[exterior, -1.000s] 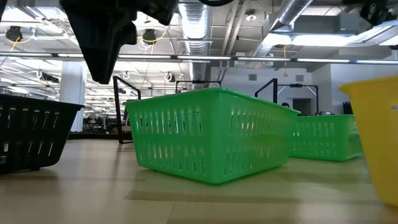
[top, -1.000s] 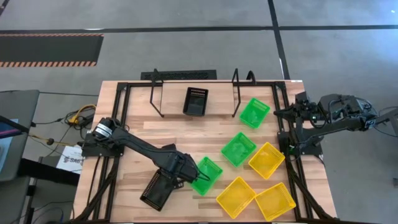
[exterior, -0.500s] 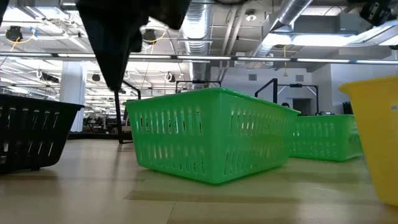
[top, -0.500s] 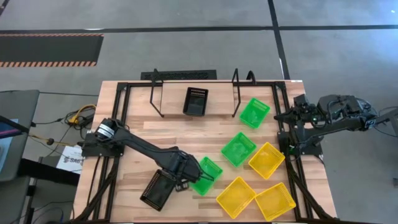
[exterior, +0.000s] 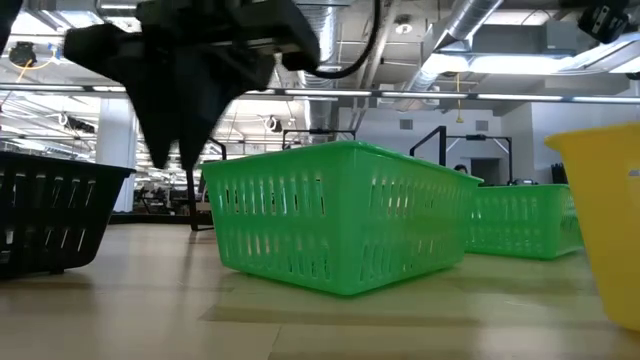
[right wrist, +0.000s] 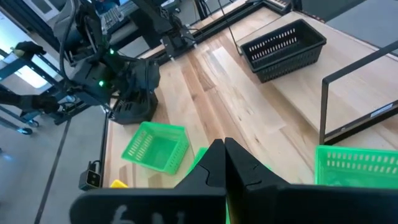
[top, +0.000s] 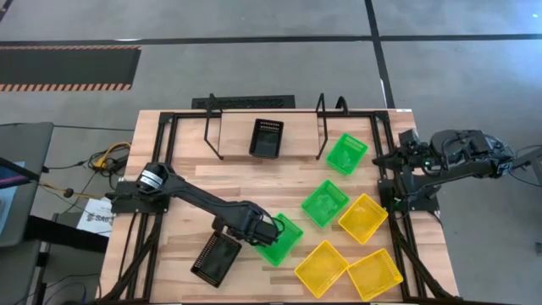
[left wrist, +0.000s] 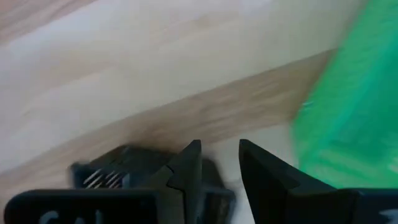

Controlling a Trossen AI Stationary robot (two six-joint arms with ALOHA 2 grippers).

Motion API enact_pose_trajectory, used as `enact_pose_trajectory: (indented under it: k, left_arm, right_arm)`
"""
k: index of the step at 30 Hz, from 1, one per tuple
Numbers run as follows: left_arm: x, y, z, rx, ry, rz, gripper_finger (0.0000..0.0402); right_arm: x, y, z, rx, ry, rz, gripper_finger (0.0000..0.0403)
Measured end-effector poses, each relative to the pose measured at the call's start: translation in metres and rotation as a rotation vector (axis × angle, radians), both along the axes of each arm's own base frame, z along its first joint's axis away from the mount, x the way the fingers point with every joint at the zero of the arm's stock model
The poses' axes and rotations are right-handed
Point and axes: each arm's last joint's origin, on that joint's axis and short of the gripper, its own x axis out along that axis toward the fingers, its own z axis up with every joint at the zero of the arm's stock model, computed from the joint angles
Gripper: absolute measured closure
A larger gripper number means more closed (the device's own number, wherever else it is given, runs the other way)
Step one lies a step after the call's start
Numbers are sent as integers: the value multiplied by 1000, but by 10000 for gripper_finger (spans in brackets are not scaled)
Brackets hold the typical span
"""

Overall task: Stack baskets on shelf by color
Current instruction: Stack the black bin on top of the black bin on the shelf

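green basket (top: pixel 279 239) partly hidden under left gripper (top: pixel 264 230), fingers slightly parted.

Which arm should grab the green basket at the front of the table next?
Left. The left gripper hangs right beside that green basket, while the right gripper sits off at the table's right edge.

- The wooden table (top: pixel 186 182) carries the shelf (top: pixel 237 144) along its far edge.
- One black basket (top: pixel 267 138) sits on the shelf.
- Another black basket (top: pixel 216 258) lies well in front of the shelf.
- Three green baskets (top: pixel 325 202) and three yellow baskets (top: pixel 363 218) lie right of and in front of the shelf.
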Motion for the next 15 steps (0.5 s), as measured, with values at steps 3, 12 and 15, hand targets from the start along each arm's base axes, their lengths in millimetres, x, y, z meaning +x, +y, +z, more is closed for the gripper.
enact_pose_trajectory:
  k: [3, 12, 15]
  left_arm:
    - [-7, -5, 0, -32, 69, -1, 305]
    - [-13, -4, 1, -114, 113, -434, 305]
    - [-9, 5, 1, -138, 98, -624, 305]
  right_arm:
    - [-1, 0, -2, -3, 18, 0, 396]
    - [-3, 0, -6, -13, 69, 1, 396]
    - [-3, 0, -6, -11, 69, 1, 396]
